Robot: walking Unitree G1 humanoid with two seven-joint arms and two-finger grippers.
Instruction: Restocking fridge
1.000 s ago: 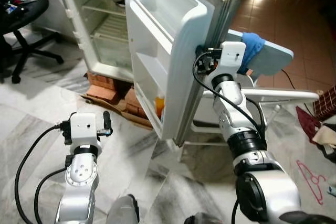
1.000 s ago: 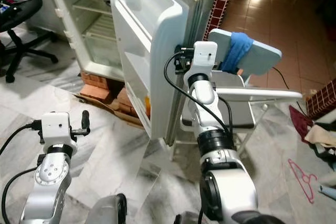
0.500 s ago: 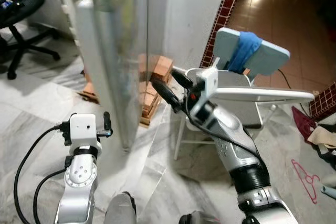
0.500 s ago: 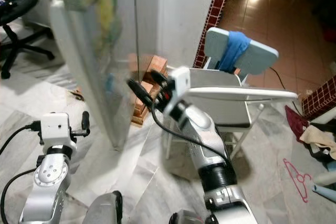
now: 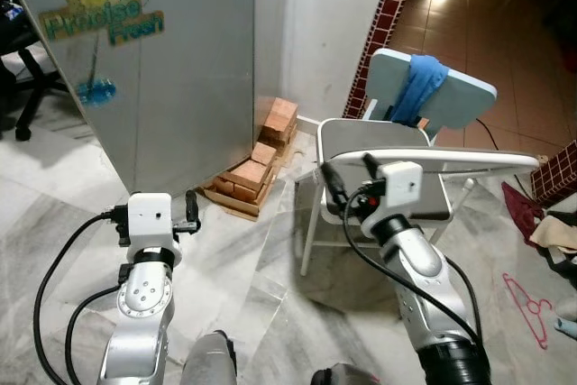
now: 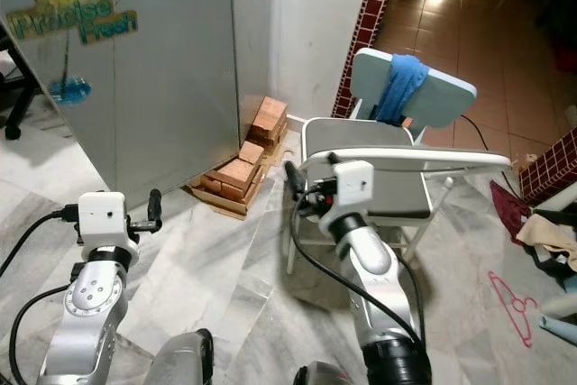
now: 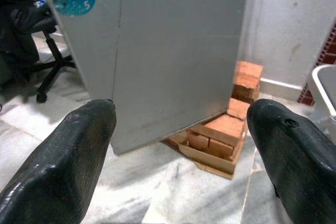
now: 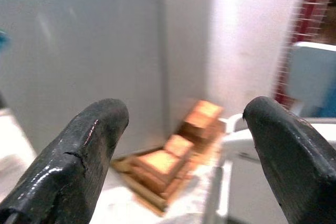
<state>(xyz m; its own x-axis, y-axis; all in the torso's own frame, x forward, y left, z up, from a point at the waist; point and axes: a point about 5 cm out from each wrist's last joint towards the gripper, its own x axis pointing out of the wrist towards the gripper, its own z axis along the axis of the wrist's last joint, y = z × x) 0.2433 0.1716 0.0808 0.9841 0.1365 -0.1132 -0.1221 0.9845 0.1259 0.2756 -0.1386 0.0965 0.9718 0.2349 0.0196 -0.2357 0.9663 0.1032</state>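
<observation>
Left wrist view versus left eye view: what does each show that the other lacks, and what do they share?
The left wrist view alone gives the left gripper's fingertips close up, spread apart with nothing between. The left eye view alone has the right gripper, the plastic chair with a blue cloth, and a pink hanger. Both share the partly open fridge door, the bricks and an office chair.

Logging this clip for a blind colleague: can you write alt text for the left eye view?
A partly open grey fridge door with a green logo sticker stands ahead, bricks stacked at its base. Both open claws hang empty: left claw low before the door, right claw beside a white chair draped with a blue cloth.
</observation>
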